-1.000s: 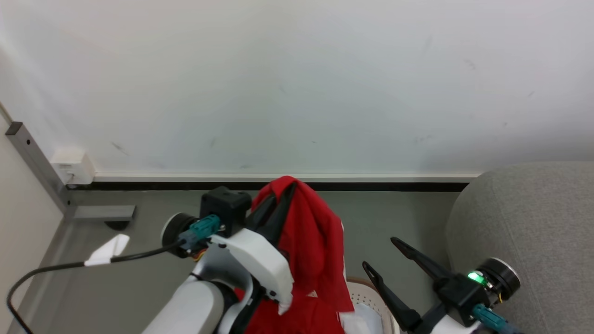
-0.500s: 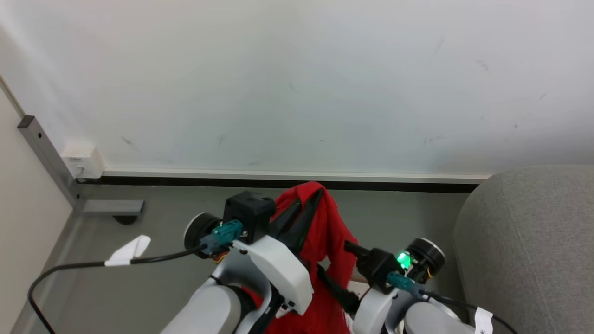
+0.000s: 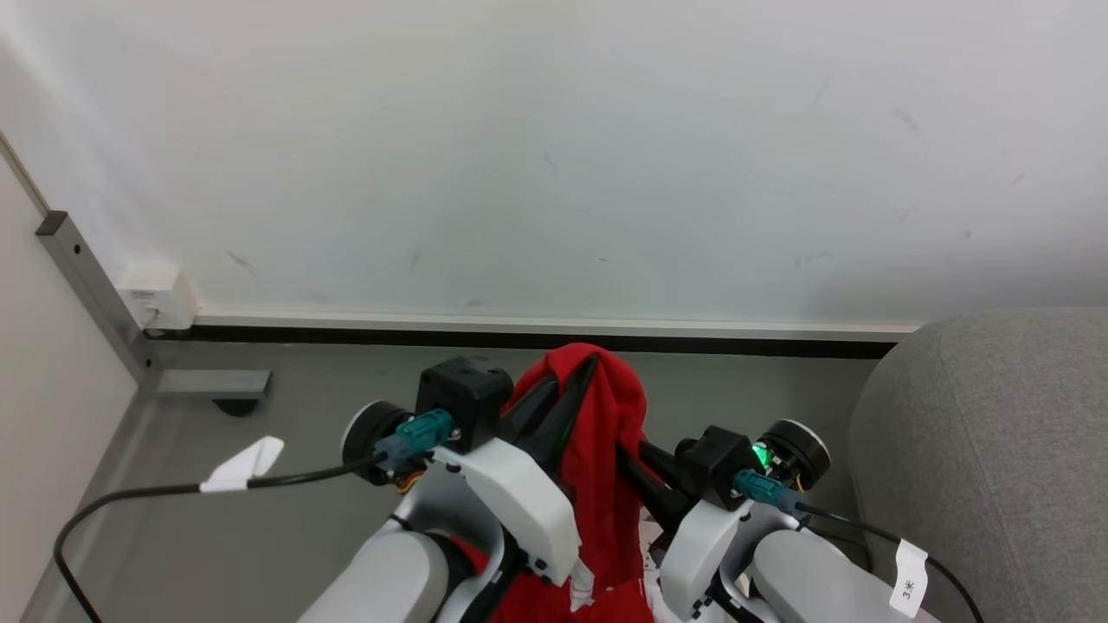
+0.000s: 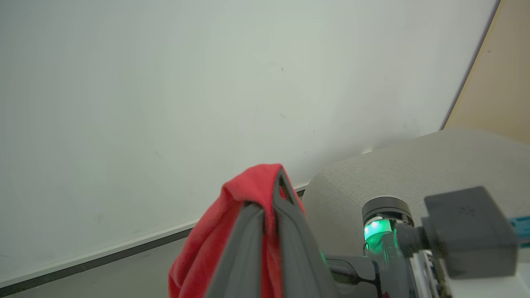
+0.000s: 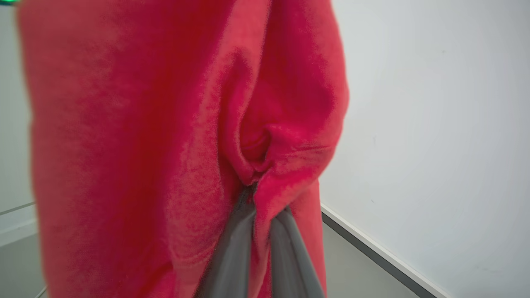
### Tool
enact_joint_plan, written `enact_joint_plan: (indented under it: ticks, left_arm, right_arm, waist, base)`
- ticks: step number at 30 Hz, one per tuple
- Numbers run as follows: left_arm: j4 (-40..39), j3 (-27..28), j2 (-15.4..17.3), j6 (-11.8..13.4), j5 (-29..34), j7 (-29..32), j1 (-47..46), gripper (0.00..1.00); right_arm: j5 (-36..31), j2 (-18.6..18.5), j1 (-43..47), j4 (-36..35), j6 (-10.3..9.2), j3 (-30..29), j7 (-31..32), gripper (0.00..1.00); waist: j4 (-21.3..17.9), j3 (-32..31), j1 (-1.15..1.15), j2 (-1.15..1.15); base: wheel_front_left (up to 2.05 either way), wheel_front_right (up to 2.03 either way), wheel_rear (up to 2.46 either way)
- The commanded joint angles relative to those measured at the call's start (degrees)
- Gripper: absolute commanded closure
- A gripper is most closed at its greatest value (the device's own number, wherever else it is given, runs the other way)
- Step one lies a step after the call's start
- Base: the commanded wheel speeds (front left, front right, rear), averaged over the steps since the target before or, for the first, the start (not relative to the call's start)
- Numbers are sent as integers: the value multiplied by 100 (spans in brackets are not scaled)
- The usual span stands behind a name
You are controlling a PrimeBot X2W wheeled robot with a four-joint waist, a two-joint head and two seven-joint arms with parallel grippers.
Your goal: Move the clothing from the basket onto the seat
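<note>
Grip on the left first: the left end effector was closed tight on the top fold of the clothing, fingers pointing level, with red cloth draped over the tips and hanging down either side. So that hold looked solid to me.

Moving to the middle, the garment was one loose, bunched column between the two arms, up off the grey floor; its lower part ran out of the bottom of the head view. I couldn't really make out the basket under the forearms, so no idea whether the hem was clear of it.

On the right side of the bunch, the right end effector was pinched shut on a fold lower down. Its wrist camera showed the cloth puckered right where the two fingers met, which read as a proper bite rather than a graze.

Far right, the seat sat well apart from the cloth, with its rounded padded edge facing the arms.

My take on doing the carry well:
- raise both arms together until the tail surely hangs free;
- keep the two holds at the same spacing, so neither pinch gets yanked loose;
- swing right, go over that bulging edge, and only let go once most of the fabric sits past it, because soft stuff slides straight off a rounded lip;
- watch for a dangling end snagging on the way.
</note>
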Motion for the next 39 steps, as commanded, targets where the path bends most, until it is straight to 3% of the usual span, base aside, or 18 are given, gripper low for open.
enact_joint_plan:
  ticks: [1,9,10,11,12,13,23,39]
  left_arm:
    - [17,21,44,23,-66,-40,-14,100]
    - [50,38,85,62,-87,-55,-6,100]
    - [53,40,87,81,-77,-60,-5,81]
    - [58,40,90,92,-63,-65,-2,56]
    - [59,33,97,101,-39,-75,0,11]
    - [61,29,101,123,-20,-85,9,0]
    - [267,-176,-21,-48,-113,-394,281,0]
    - [518,-366,-101,-38,11,-865,328,0]
  right_arm:
    - [87,-8,-96,65,-14,7,-42,100]
    - [198,-5,-116,255,-14,-4,-80,100]
    - [201,-5,-130,260,-14,-29,-81,100]
    - [198,-4,-147,258,-14,-63,-81,100]
    - [186,-5,-160,259,-14,-104,-82,100]
    - [163,-5,-173,265,-14,-137,-83,100]
    - [-171,-114,-411,274,-14,-885,-83,100]
    - [-574,-1149,-181,-344,-14,-2110,-85,100]
  waist:
    - [-12,-2,0,0]
    - [-63,-6,0,0]
    - [-72,0,0,0]
    - [-82,6,0,0]
    - [-95,13,0,0]
    - [-112,21,0,0]
    - [-614,143,0,0]
    - [-2200,445,0,0]
  base:
    - [0,0,0]
    - [0,0,0]
    - [0,0,0]
    - [0,0,0]
    - [0,0,0]
    - [0,0,0]
    - [0,0,0]
    - [0,0,0]
